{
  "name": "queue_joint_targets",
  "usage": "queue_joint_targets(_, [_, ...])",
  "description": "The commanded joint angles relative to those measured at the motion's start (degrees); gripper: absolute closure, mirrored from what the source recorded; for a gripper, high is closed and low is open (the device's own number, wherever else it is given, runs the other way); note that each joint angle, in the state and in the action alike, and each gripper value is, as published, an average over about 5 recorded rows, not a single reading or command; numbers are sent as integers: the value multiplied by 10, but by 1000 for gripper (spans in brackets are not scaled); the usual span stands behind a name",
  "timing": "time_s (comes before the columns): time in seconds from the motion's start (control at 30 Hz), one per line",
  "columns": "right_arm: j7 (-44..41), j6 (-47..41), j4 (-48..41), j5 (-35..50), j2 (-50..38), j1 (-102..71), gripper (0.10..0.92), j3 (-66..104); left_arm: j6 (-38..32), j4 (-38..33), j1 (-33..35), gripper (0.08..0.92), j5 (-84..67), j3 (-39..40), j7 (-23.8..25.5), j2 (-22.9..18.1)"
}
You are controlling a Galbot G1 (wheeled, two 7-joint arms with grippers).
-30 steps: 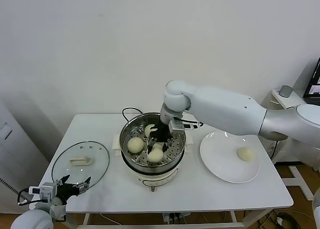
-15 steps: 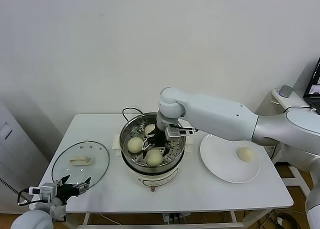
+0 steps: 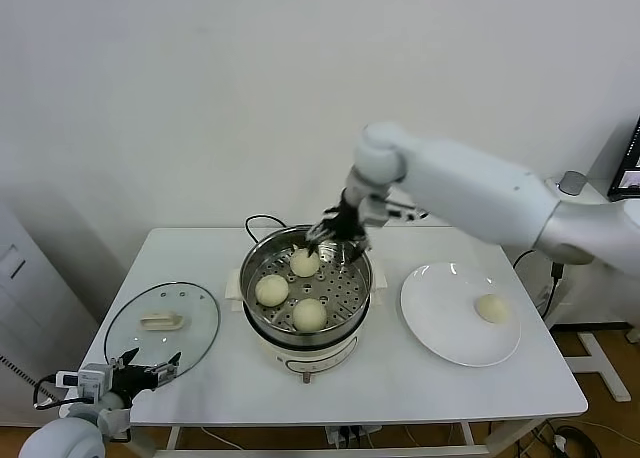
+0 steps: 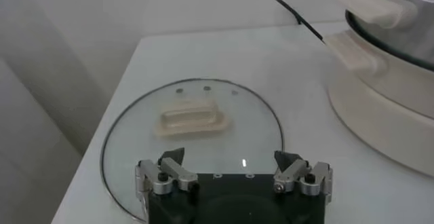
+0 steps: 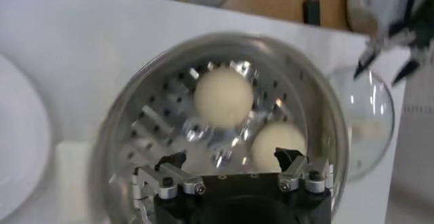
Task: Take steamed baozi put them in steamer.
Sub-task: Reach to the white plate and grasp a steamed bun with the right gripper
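Glass, nearest the robot, is the first worry: the round lid (image 3: 161,323) lies flat on the white table (image 3: 400,378) right beside the parked left gripper (image 3: 143,368), whose jaws stand wide open and hold nothing. Any stray swing of that idle arm could nudge the lid toward the table's edge.

Farther in sits the steamer (image 3: 306,298), its shiny wall ringing a perforated tray that carries three steamed baozi (image 3: 309,314): one toward the front, one on the robot's left side, one toward the back. They lie close together without clearly touching. Room for a fourth appears to be on the tray's right half, so a careless drop could land it on a neighbour and dent the soft dough, or bounce it off the rim.

On the white plate (image 3: 440,323), to the right of the steamer, the last bun (image 3: 490,308) lies alone. It looks smooth and round, so a pinch off centre could roll it across the glazed surface, and too hard a squeeze would crush it.

Farthest back, the right gripper (image 3: 338,232) hangs above the steamer's rear rim, jaws spread fully and empty. Moving sideways to the plate without enough height could clip the steel rim and jolt the buns already placed. The black cord (image 3: 255,221) behind the pot lies away from that path.
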Motion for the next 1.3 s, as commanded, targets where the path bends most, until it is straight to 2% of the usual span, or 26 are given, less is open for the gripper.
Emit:
queue_joint_targets(0.03, [-33, -258, -91, 106, -95, 50, 203, -46, -1, 0, 0, 177, -1, -1, 0, 1])
queue_joint_targets(0.27, [-60, -293, -120, 130, -157, 37, 203, -85, 1, -2, -3, 177, 0, 0, 0, 0])
queue_joint_targets(0.6, [-70, -292, -172, 107, -198, -20, 203, -82, 3, -6, -3, 177, 0, -1, -1, -1])
queue_joint_targets(1.3, [-34, -230, -321, -56, -123, -207, 203, 102, 4, -8, -3, 177, 0, 0, -1, -1])
